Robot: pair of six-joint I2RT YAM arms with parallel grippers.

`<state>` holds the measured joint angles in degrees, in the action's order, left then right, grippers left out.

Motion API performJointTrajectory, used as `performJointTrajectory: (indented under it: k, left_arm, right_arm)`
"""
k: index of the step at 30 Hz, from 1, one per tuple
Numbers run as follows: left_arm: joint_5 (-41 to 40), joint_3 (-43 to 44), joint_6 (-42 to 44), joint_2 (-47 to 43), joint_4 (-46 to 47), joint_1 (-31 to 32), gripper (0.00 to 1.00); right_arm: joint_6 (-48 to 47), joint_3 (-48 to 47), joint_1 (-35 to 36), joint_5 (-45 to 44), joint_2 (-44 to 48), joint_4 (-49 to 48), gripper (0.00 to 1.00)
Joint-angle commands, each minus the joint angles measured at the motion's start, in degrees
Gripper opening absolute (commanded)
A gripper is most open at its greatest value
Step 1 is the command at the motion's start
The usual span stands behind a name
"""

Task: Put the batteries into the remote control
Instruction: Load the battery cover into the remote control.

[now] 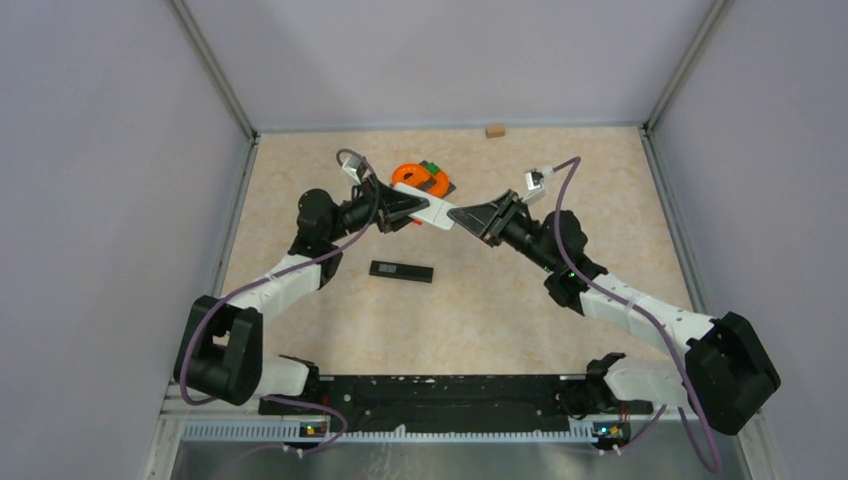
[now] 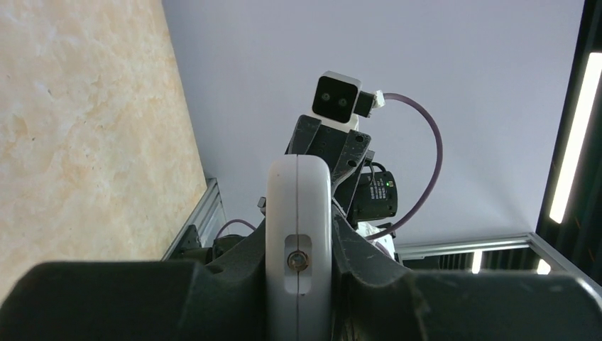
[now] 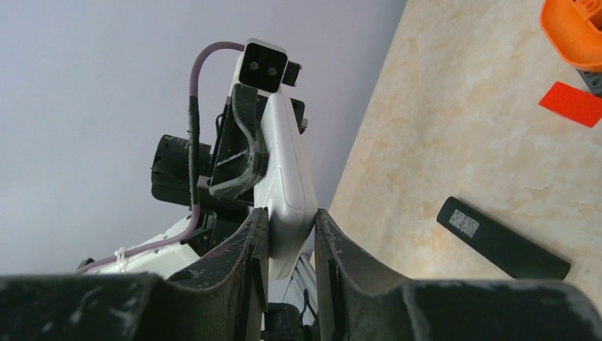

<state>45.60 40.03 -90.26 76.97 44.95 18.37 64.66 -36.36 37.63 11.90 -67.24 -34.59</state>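
A white remote control (image 1: 437, 212) hangs in the air over the middle of the table, held at both ends. My left gripper (image 1: 415, 207) is shut on its left end; in the left wrist view the remote (image 2: 298, 206) stands narrow between the dark fingers (image 2: 369, 270). My right gripper (image 1: 462, 217) is shut on the other end, and in the right wrist view both pads press on the remote's (image 3: 287, 170) rounded tip. I see no batteries in any view.
A black slab with a grey label (image 1: 401, 271) lies flat on the table below the arms. An orange ring-shaped piece (image 1: 420, 178) with green and red blocks sits just behind the remote. A small brown block (image 1: 494, 130) lies by the back wall.
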Motion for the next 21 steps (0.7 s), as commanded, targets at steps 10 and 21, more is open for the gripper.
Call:
performJointTrajectory:
  k: [10,21]
  left_arm:
    - [4.09,6.05,7.33,-0.07,4.48,9.23,0.00]
    - [8.00,8.71,14.75,1.51,-3.35,13.41,0.00]
  right_arm:
    - [-4.02,-3.12,1.08,6.16,-9.05,-1.73,0.11]
    - [-10.06,-8.19,1.23,5.86,-10.58,1.92,0.12]
